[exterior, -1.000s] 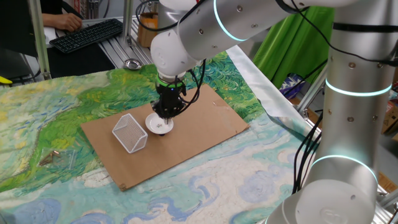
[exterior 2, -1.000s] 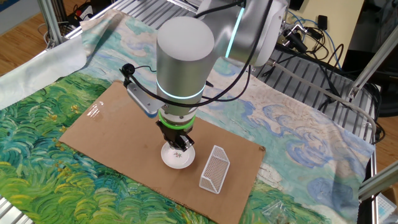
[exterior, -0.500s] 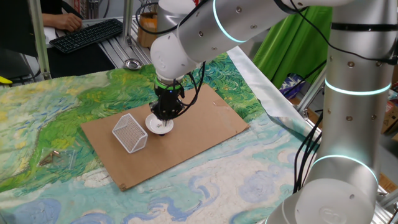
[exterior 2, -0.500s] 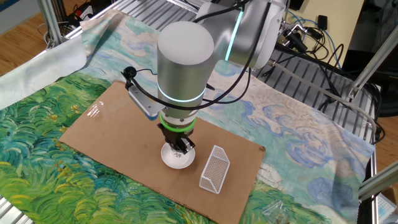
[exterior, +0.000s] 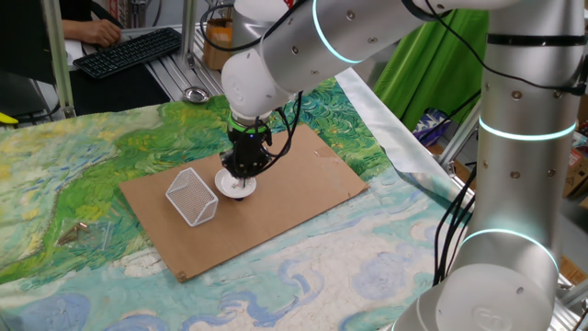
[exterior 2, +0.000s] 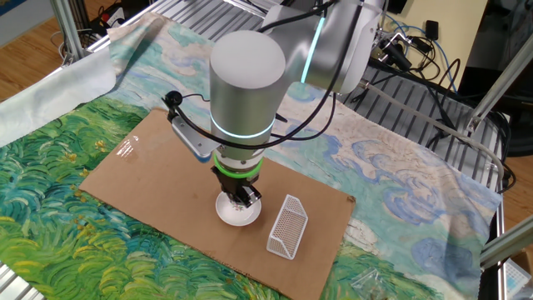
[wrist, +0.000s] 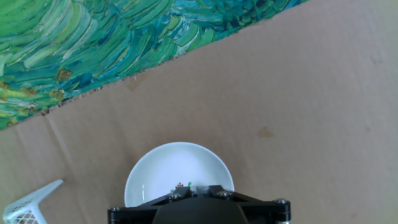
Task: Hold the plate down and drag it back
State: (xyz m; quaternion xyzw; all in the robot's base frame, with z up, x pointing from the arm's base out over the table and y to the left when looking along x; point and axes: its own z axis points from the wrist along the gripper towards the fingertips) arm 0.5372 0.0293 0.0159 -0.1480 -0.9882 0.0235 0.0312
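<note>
The small white plate (exterior: 227,187) lies on the brown cardboard sheet (exterior: 303,184) beside the wire-mesh basket (exterior: 192,196). My gripper (exterior: 244,174) stands upright over the plate, fingers shut together and their tips down inside the dish. The other fixed view shows the same: the gripper (exterior 2: 243,200) is on the plate (exterior 2: 228,215), with the basket (exterior 2: 286,227) just to the right. In the hand view the plate (wrist: 177,167) fills the lower middle, and the shut gripper (wrist: 189,186) rests on its near part.
The cardboard (exterior 2: 141,167) lies on a painted green-and-blue cloth. A small metal bowl (exterior: 195,94) and a keyboard (exterior: 129,51) sit at the far edge. The basket's corner (wrist: 28,204) shows at lower left in the hand view.
The arm has shifted very slightly over the cardboard with its fingertips staying on the plate. The plate and basket have barely moved.
</note>
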